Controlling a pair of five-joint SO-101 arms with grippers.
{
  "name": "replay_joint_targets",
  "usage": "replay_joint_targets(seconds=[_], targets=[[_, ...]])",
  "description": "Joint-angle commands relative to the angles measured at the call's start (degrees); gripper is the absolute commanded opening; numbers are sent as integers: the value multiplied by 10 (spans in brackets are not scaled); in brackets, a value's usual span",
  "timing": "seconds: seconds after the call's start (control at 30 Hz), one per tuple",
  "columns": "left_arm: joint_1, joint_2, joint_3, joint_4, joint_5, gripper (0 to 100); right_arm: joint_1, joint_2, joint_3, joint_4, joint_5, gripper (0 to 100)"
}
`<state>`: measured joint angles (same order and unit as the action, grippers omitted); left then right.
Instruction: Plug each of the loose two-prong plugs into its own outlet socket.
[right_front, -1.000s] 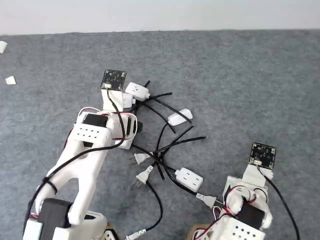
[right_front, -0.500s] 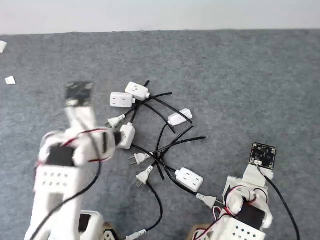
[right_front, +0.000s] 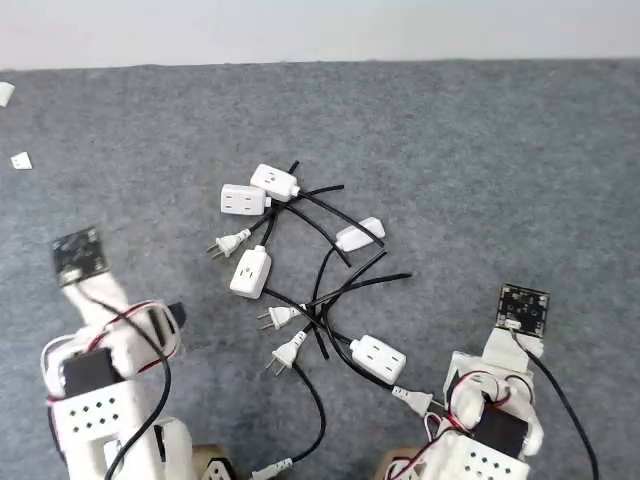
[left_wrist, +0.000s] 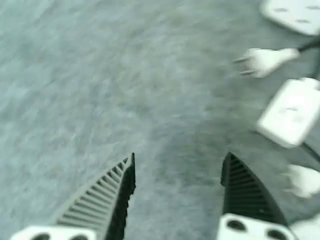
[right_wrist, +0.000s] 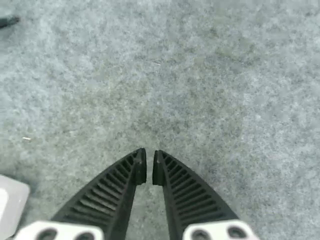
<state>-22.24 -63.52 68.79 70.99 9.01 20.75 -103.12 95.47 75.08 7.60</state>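
Looking down, the grey carpeted table (right_front: 480, 150) has lots of bare room on the far side and to the right. Its far edge meets a pale wall (right_front: 320, 30). Two small white scraps (right_front: 20, 160) lie at the far-left edge, well apart from the cords.

The left arm (right_front: 110, 380) sits near-left w/ open carpet between it and the tangle. The right arm (right_front: 490, 420) sits near-right. The left gripper (left_wrist: 179, 162) is spread wide over bare carpet w/ nothing between its fingers. The right gripper (right_wrist: 148, 166) has its tips pressed almost together on nothing, over bare carpet.

Task items bunch mid-table: white blocks and plugs on crossing black cords (right_front: 330, 290).
- **Far end:** the far-left outlet block (right_front: 242, 199) lies slots up, touching the far outlet block (right_front: 274, 181).
- **Nearer:** the middle outlet block (right_front: 250, 271) lies nearer, and the near outlet block (right_front: 378, 358) lies toward the right arm.
- **Right of centre:** an oval white piece (right_front: 360, 234); can't tell what kind.
- **Plugs:** the far plug (right_front: 228, 243), middle plug (right_front: 280, 317) and near plug (right_front: 288, 353) lie loose, prongs pointing left.
- **Fourth plug:** the near-right plug (right_front: 412, 400) lies between the near outlet block and the right arm.
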Motion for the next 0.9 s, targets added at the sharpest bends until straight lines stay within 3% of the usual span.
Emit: replay_joint_targets(seconds=[0.0,0.23,0.47,0.87], targets=[[-79,-32,29,1,3,263,-51,-8,10,-8,-4,44],[-104,-114,59,1,3,264,-298,-8,10,0,-6,41],[-124,-212,90,6,4,264,-499,-8,10,0,-5,41],[-125,-217,92,11,4,264,-899,-8,10,0,-6,39]])
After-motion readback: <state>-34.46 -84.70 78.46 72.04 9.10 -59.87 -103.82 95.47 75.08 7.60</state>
